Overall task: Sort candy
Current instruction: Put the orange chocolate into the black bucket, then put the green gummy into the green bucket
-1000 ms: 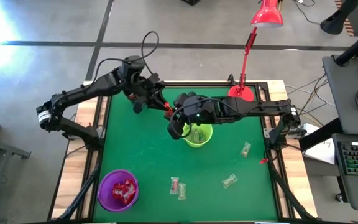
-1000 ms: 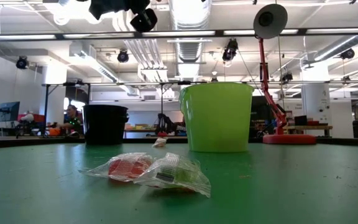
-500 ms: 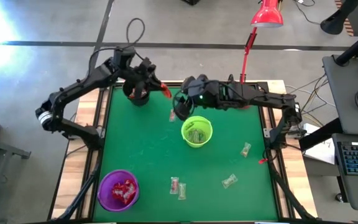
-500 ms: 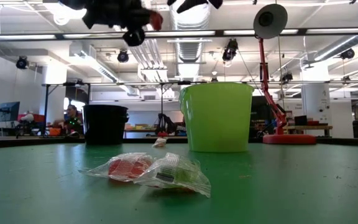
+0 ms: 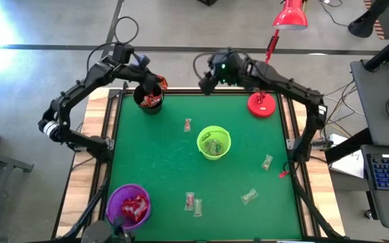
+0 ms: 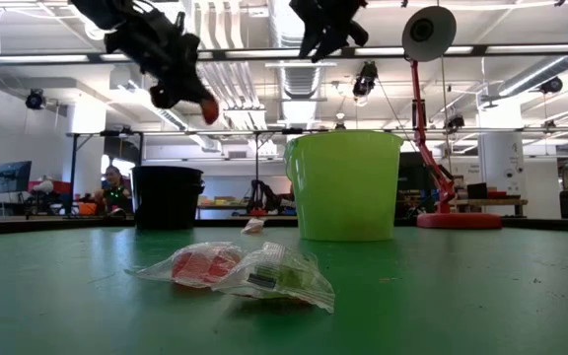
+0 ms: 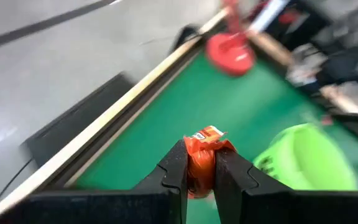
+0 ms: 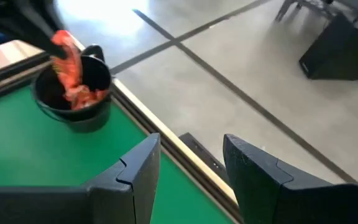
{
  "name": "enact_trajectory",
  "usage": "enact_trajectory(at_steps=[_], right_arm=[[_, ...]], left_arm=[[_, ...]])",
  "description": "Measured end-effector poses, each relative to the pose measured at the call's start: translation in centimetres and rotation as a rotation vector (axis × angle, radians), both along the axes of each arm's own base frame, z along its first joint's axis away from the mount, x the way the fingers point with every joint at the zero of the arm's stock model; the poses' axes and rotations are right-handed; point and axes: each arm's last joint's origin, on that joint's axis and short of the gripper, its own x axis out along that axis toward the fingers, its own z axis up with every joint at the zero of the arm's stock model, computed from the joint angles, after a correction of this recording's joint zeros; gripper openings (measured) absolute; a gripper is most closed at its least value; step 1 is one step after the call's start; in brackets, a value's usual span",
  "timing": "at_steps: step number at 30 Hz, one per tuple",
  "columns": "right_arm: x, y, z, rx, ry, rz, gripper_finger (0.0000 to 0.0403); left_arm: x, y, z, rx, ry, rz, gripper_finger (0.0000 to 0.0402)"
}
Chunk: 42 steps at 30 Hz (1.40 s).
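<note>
My left gripper (image 5: 158,84) hangs over the black cup (image 5: 148,100) at the table's far left and is shut on a red-orange wrapped candy (image 7: 201,160). That cup has red candy in it (image 8: 82,94). My right gripper (image 8: 188,168) is open and holds nothing, high above the far edge (image 5: 208,82). The green cup (image 5: 213,143) holds pale candies; the purple cup (image 5: 128,206) holds red ones. Loose candies lie flat on the green mat (image 5: 187,125), (image 5: 193,203), (image 5: 249,196), (image 5: 267,162). My left gripper pinches the red-orange candy's crumpled body (image 7: 199,169) between its two fingers (image 7: 174,171). A twisted wrapper end (image 7: 205,133) sticks out past the fingertips. The candy is lifted clear and hangs above the black cup's rim (image 6: 208,113).
A red desk lamp stands with its base (image 5: 261,102) at the far right corner, close to my right arm. Two wrapped candies (image 6: 235,268) lie nearest the low camera. The mat between the green and purple cups is bare.
My left gripper carried the red-orange candy from the table's middle toward the far left, came lower, and now hangs over the black cup. My right gripper left its place above the green cup and moved to the far edge.
</note>
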Motion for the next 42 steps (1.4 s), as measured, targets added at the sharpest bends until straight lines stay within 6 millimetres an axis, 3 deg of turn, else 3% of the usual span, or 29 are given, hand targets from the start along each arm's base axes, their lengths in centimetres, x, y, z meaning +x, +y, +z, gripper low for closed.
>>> enact_trajectory(at_steps=[8,18,25,36,42], right_arm=[[-1.7,-4.7,-0.6,0.027,0.014,0.009,0.0169],[-3.5,-7.5,-0.8,-0.042,0.104,-0.001,0.0169],[-4.0,-8.3,-0.8,-0.073,0.144,0.009,0.0169],[-4.1,-8.3,-0.8,-0.075,0.157,0.015,0.0169],[-4.1,-8.3,-0.8,-0.074,0.158,0.015,0.0169]], left_arm=[[-1.6,-0.3,-1.5,-0.037,0.276,0.177,0.0029],[-2.4,-0.6,-2.6,-0.063,0.446,0.29,0.0029],[-2.4,-0.7,-2.7,-0.073,0.448,0.294,0.0037],[-2.4,-0.7,-2.7,-0.077,0.451,0.294,0.0112],[-2.4,-0.7,-2.7,-0.085,0.448,0.3,0.0131]])
